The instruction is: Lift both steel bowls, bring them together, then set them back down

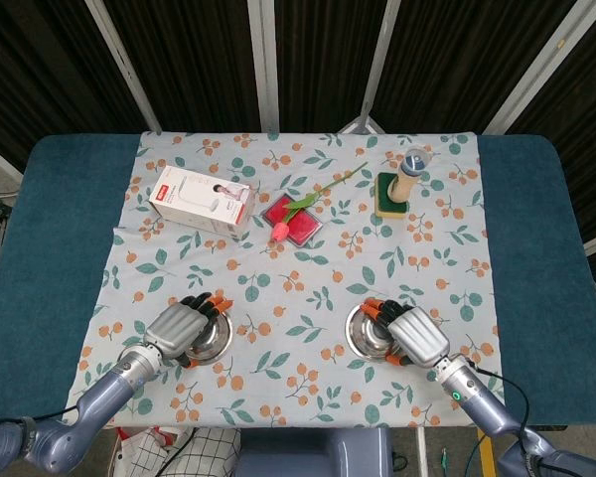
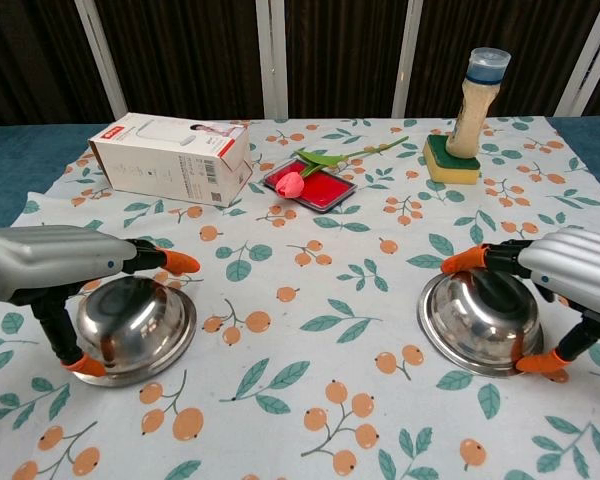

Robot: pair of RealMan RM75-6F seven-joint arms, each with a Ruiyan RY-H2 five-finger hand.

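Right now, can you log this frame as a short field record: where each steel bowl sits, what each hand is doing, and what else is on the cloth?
left steel bowl: upside down on the floral tablecloth
right steel bowl: upside down on the cloth
left hand: fingers around left bowl's rim
right hand: fingers around right bowl's rim
bowls: apart, not touching
behind: white carton box, pink tulip lying across a red square pad, bottle standing on a sponge
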